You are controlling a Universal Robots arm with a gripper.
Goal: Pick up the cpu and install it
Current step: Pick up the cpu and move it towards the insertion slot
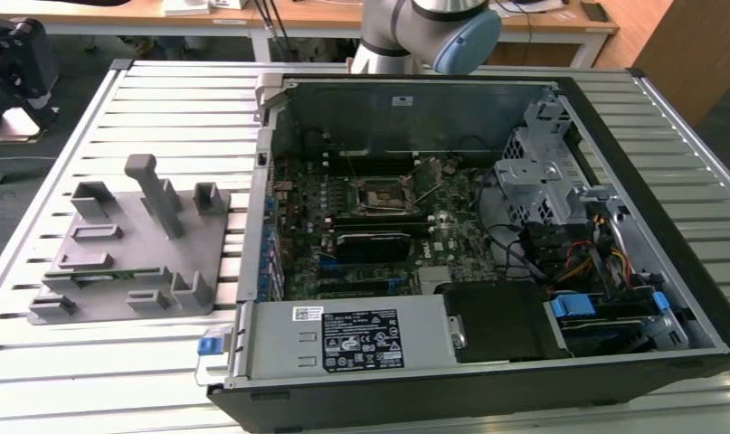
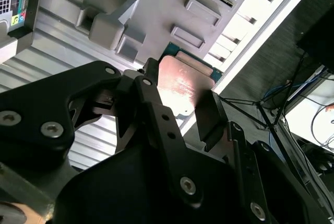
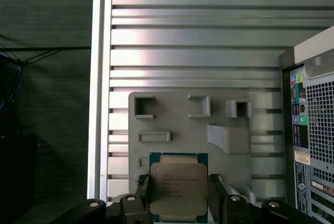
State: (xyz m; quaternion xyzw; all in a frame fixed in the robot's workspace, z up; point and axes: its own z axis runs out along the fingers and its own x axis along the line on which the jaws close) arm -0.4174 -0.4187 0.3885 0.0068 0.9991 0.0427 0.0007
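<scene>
The cpu (image 3: 178,185) sits between the two black fingers of the gripper (image 3: 179,191), which is clamped on its opposite side edges. It is a flat square chip with a dull silvery metal lid and a thin green board rim. In the first wrist view its lower edge is cut off by the frame and the gripper body. In the second wrist view the cpu (image 2: 182,85) shows a glare-washed face, with one corner hidden behind a finger (image 2: 151,98); whether it is clear of the surface behind cannot be told.

Behind the chip lies a grey plastic fixture (image 3: 172,125), matte, with raised rectangular pockets and blocks. It rests on a table (image 3: 198,41) of ribbed, shiny aluminium slats.

In the exterior view the fixture (image 1: 136,244) lies to the exterior view's left of an open black computer case (image 1: 401,99). A bare square socket (image 1: 379,193) sits on its green motherboard. The arm (image 1: 431,27) is cut off by the top edge.
</scene>
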